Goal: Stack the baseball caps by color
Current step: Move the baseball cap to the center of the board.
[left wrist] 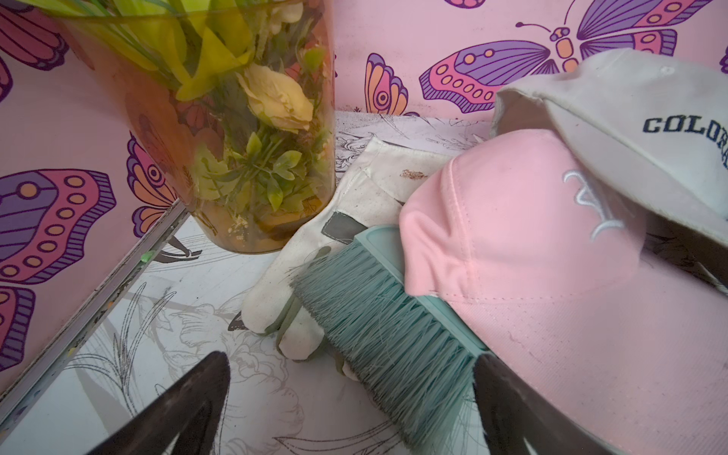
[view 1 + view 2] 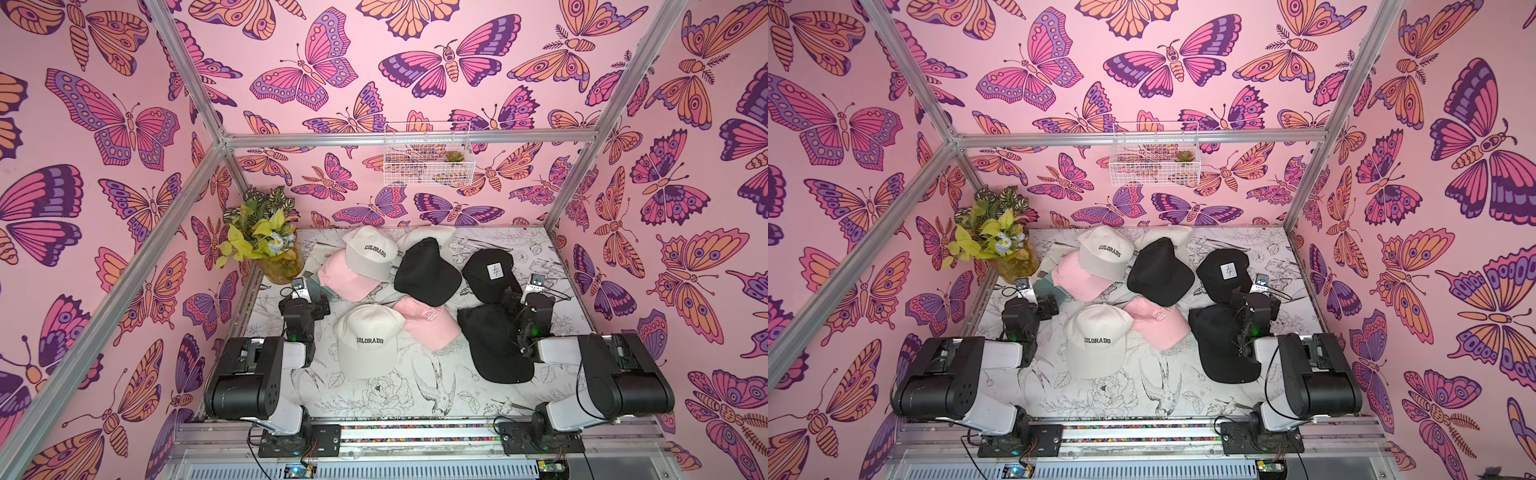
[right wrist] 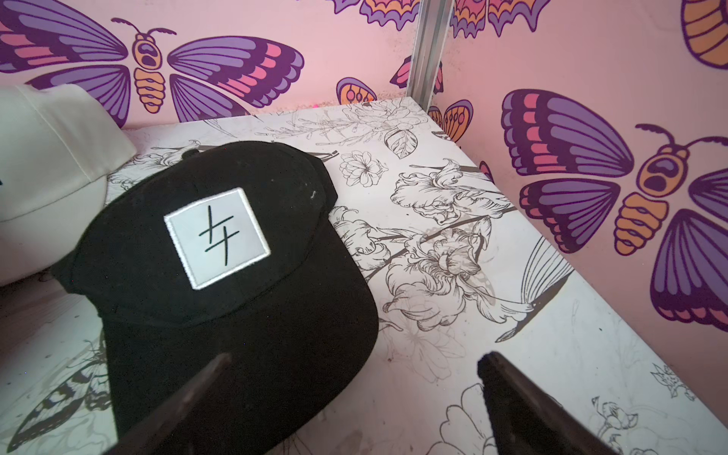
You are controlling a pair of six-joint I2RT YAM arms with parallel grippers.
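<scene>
The baseball caps, eight of them, lie spread over the counter (image 2: 399, 395), with the colors still mixed. Near the far edge, the far cream cap (image 2: 370, 251) with "COLORADO" lettering rests partly on the far pink cap (image 2: 343, 280). Beside them lies the middle black cap (image 2: 428, 272), which covers most of a plain cream cap (image 2: 432, 235) behind it. Toward the far right corner sits the patch cap (image 2: 490, 270), black with a white square patch. Closer to the near edge, the near cream cap (image 2: 368, 340) touches the near pink cap (image 2: 428, 326), and the near black cap (image 2: 494, 345) lies on the right side, partly under the right arm.

The left hand (image 1: 350, 378) is wide open and holds nothing. In its wrist view a teal brush (image 1: 378, 323) lies just in front of it, on a white glove (image 1: 354, 189) and partly under the far pink cap. A glass vase (image 1: 236, 157) with artificial flowers stands in the far left corner.

The right hand (image 3: 356, 362) is also wide open and empty. It is at the brim of the patch cap, and one finger (image 3: 189, 394) shows in front of the brim. Whether it touches the fabric, I cannot tell.
</scene>
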